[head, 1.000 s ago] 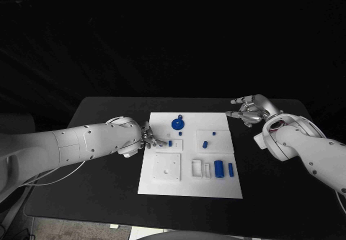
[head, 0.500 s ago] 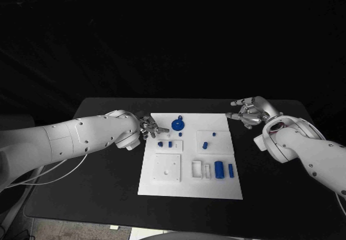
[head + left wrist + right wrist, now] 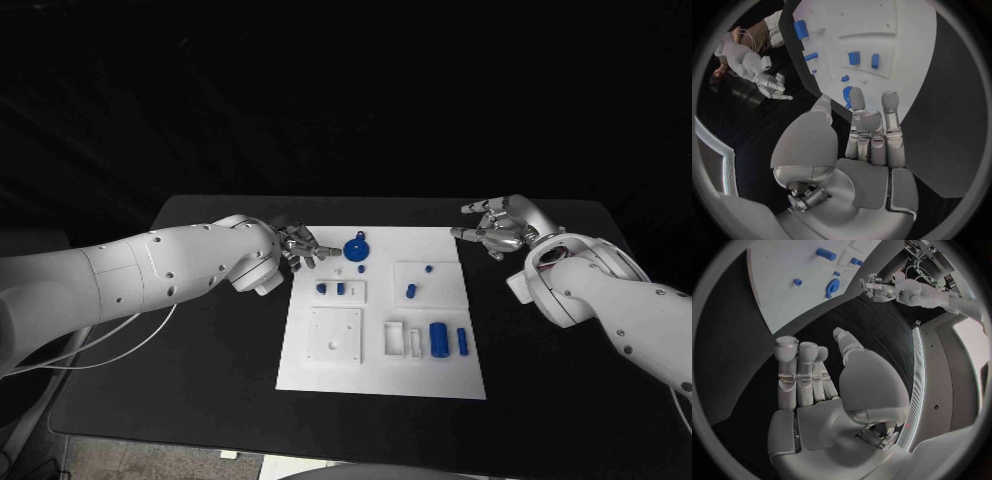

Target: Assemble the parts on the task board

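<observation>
The white task board (image 3: 329,372) lies mid-table. On it are a round blue part (image 3: 356,246), two small blue pieces (image 3: 330,288) side by side in a raised frame, a short piece (image 3: 410,291), a blue cylinder (image 3: 437,335) and a thin bar (image 3: 462,340). My left hand (image 3: 299,248) hovers at the board's far left corner, fingers partly curled and apart from the thumb, holding nothing (image 3: 870,135). My right hand (image 3: 495,228) hangs over the black table off the board's far right corner, empty (image 3: 817,375).
A square white plate (image 3: 333,335) and a small white frame (image 3: 400,338) sit on the board's near half. Black table (image 3: 202,350) surrounds the board on every side. The right wrist view shows the board (image 3: 786,270) ahead of the fingers.
My left hand has drawn back from the small raised frame toward the board's far left corner. Two blue pieces now show in that frame. The right hand has hardly moved.
</observation>
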